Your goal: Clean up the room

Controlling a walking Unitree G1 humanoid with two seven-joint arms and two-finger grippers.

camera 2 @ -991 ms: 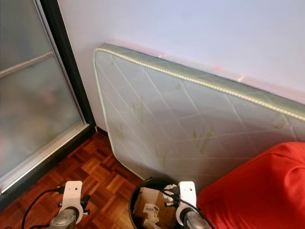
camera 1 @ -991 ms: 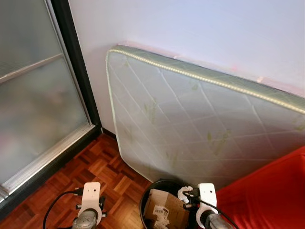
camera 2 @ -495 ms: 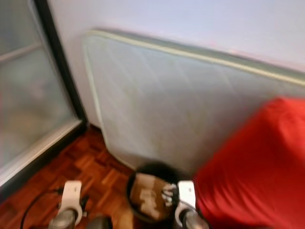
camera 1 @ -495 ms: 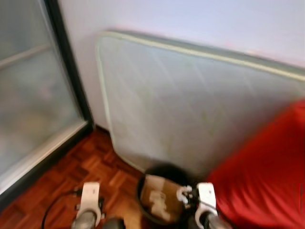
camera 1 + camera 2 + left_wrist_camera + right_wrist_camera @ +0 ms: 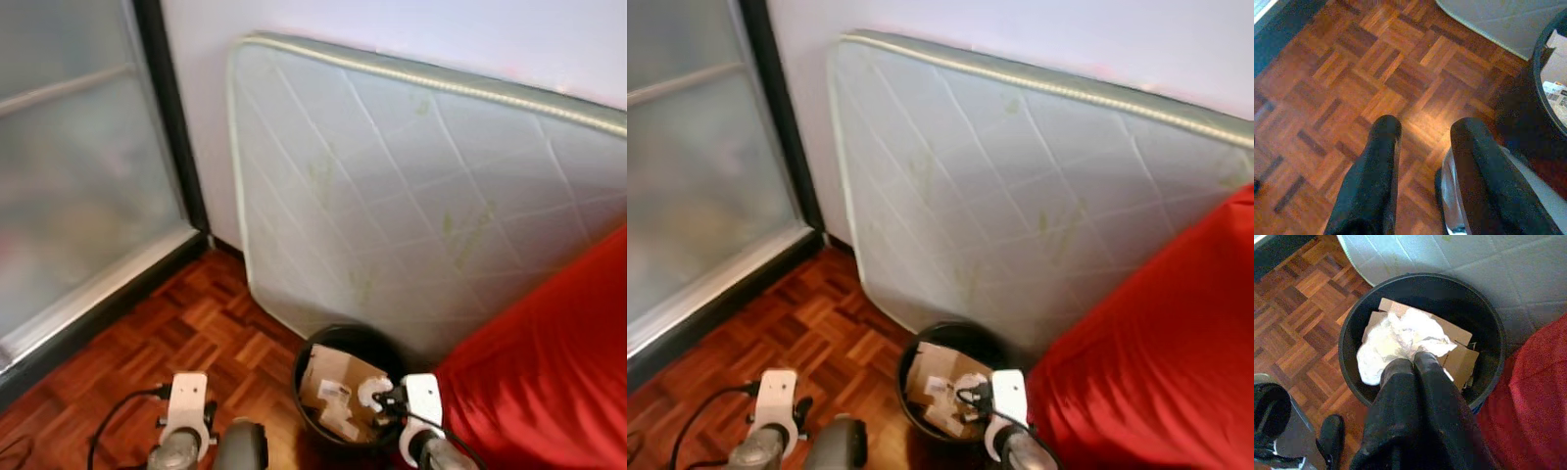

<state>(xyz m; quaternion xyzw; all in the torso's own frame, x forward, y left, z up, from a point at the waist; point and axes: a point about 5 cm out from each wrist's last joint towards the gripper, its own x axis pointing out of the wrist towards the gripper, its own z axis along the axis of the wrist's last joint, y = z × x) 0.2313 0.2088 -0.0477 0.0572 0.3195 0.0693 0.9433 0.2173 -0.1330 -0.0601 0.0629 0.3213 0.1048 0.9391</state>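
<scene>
Your right pincer [image 5: 1413,363] is clenched on a crumpled white paper wad [image 5: 1396,340], held above the black bin [image 5: 1488,323] containing cardboard [image 5: 1462,357]. A leaning mattress [image 5: 411,186] and a red cushion [image 5: 549,382] crowd the bin. Your left pincer [image 5: 1422,142] hangs released over the parquet floor [image 5: 1327,73].
</scene>
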